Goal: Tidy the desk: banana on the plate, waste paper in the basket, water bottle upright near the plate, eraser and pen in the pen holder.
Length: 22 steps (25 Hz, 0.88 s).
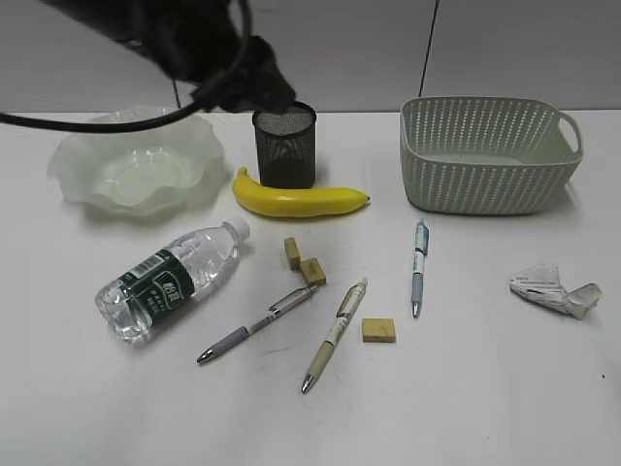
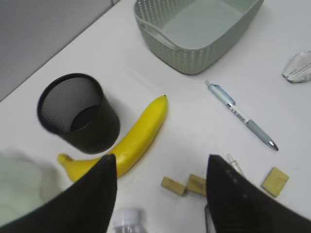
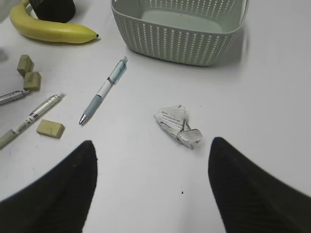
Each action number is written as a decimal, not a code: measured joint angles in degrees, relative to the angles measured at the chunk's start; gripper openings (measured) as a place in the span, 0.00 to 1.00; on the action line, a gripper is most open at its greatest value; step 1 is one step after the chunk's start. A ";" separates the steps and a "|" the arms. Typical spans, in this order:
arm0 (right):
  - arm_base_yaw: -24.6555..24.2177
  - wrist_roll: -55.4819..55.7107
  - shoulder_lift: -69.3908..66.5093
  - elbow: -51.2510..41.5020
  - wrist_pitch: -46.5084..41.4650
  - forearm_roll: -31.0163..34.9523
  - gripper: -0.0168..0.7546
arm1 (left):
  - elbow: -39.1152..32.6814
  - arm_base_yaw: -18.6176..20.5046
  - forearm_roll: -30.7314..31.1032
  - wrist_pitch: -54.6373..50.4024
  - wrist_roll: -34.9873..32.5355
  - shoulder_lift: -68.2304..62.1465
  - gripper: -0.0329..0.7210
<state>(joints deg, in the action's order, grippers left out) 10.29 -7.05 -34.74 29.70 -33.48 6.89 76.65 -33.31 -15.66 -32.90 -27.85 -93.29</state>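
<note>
On the white desk (image 1: 485, 388), the banana (image 1: 301, 200) lies touching the foot of the pen holder (image 1: 285, 146), beside the plate (image 1: 87, 175). Above them the left gripper (image 2: 160, 194) hangs with jaws apart, holding nothing. In front of the waste paper (image 3: 179, 126) the right gripper (image 3: 153, 189) hovers spread wide, empty.

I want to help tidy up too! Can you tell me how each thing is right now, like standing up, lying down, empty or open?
water bottle: lying on its side, cap on
banana: on the desk, against the pen holder
pen holder: upright, looks empty
plate: empty
basket: upright, empty
waste paper: crumpled, on the desk
three pens: lying flat
three erasers: loose on the desk
left gripper: open, holding nothing
right gripper: open, holding nothing
</note>
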 joint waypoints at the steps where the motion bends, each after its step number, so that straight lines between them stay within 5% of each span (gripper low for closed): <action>1: 0.00 0.00 0.00 0.00 0.00 0.15 0.75 | 3.86 -0.56 0.00 -1.51 -0.05 -3.03 0.63; 12: 0.21 0.00 0.00 -0.06 0.00 0.94 0.75 | 37.23 -2.01 0.50 -24.60 -1.52 -29.62 0.66; 22: 1.67 0.26 1.55 -0.06 -9.84 1.18 0.75 | 43.78 -2.79 7.39 -24.09 -2.68 -40.52 0.66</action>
<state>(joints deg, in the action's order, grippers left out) 11.96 -6.79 -33.19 29.64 -43.31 8.07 120.44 -36.10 -8.27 -56.99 -30.53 -133.81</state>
